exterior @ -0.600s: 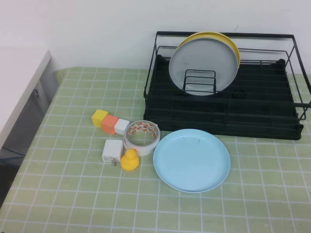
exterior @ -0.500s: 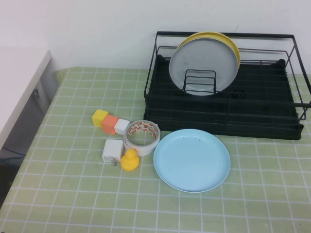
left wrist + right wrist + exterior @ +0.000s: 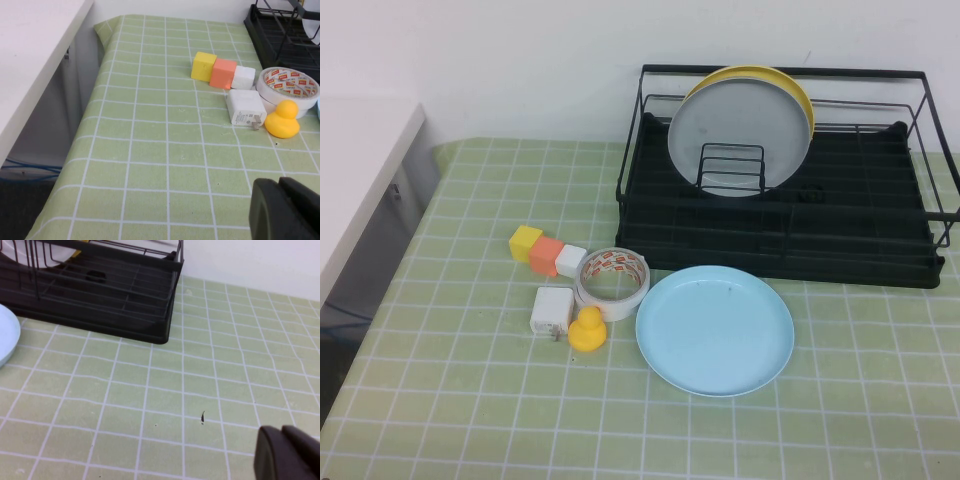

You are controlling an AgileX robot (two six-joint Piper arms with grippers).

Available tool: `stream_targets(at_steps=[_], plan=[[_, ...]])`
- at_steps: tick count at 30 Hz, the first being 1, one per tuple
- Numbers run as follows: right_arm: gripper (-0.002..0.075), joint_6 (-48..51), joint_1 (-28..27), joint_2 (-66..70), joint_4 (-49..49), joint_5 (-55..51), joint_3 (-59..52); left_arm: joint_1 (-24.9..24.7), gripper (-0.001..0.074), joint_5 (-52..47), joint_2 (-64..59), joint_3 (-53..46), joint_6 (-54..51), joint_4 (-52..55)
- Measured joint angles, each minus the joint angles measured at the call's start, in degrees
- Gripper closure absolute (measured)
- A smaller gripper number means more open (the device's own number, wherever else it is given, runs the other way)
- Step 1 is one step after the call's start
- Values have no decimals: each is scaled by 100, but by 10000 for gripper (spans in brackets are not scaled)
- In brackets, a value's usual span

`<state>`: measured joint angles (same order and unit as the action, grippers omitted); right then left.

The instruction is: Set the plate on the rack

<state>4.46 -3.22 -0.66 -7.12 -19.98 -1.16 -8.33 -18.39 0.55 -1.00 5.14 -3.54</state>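
Observation:
The light blue plate (image 3: 714, 329) lies flat on the green checked cloth, just in front of the black wire rack (image 3: 880, 250); its edge also shows in the right wrist view (image 3: 7, 335). The rack (image 3: 125, 295) holds a grey-white plate (image 3: 738, 135) and a yellow plate (image 3: 798, 92) upright at its back left. Neither arm shows in the high view. My left gripper (image 3: 281, 212) is shut and empty, high over the cloth near the table's left front. My right gripper (image 3: 285, 455) is shut and empty over bare cloth right of the rack's front corner.
Left of the plate lie a tape roll (image 3: 611, 282), a yellow duck (image 3: 587, 330), a white charger (image 3: 551, 310) and yellow, orange and white blocks (image 3: 547, 252). A white counter (image 3: 355, 170) borders the table's left side.

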Motion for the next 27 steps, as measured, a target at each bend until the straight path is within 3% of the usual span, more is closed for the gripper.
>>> stream_targets(at_steps=[7, 11, 17, 22, 27], plan=[[720, -20, 0, 0, 0, 0, 0, 0, 737, 11, 0, 0, 0, -65], [720, -303, 0, 0, 219, 0, 0, 0, 737, 389, 0, -11, 347, -1250], [720, -813, 0, 0, 1900, 0, 0, 0, 737, 1480, 0, -11, 1221, -4673], [720, -930, 0, 0, 3804, 125, -37, 0, 737, 2098, 0, -11, 1123, -5501], [720, -930, 0, 0, 4334, 295, -37, 0, 737, 2254, 0, -11, 1114, -6120]])
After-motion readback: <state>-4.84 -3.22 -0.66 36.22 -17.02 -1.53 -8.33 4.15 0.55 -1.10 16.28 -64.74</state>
